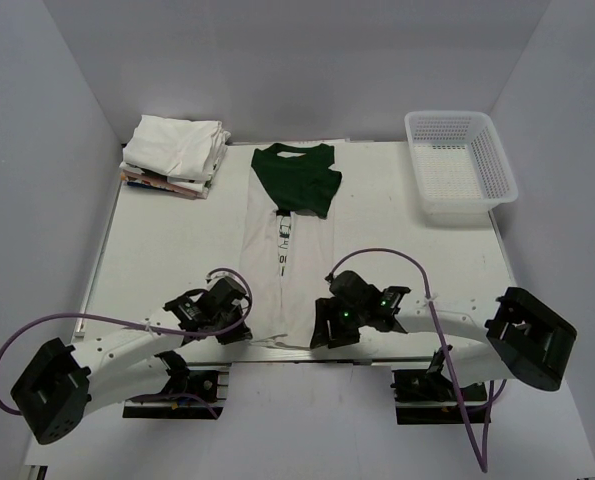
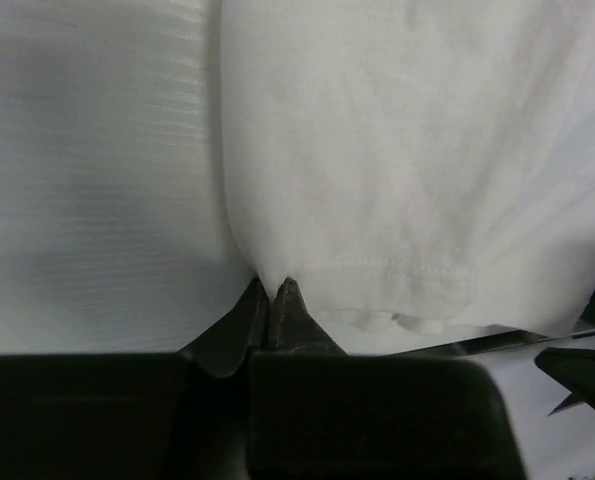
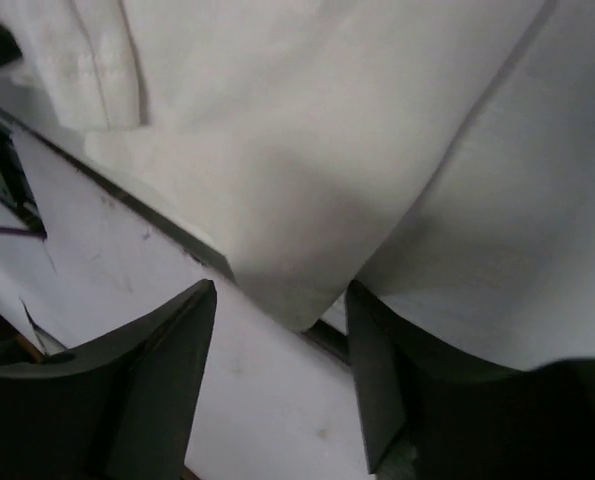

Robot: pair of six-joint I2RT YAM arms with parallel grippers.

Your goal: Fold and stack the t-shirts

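Observation:
A white t-shirt (image 1: 280,262) with dark green sleeves and collar (image 1: 297,178) lies folded into a long strip down the middle of the table, hem toward the arms. My left gripper (image 1: 239,330) sits at the hem's left corner. In the left wrist view its jaws (image 2: 270,285) are shut, pinching the corner of the stitched hem (image 2: 397,270). My right gripper (image 1: 324,335) is at the hem's right corner. It stands open (image 3: 282,292), its dark fingers (image 3: 167,350) either side of the rounded cloth corner (image 3: 277,230) without pressing it.
A stack of folded whitish t-shirts (image 1: 174,152) rests at the back left. A white plastic mesh basket (image 1: 460,165) stands at the back right. The shirt's hem lies close to the table's near edge (image 1: 307,352), by both arm bases.

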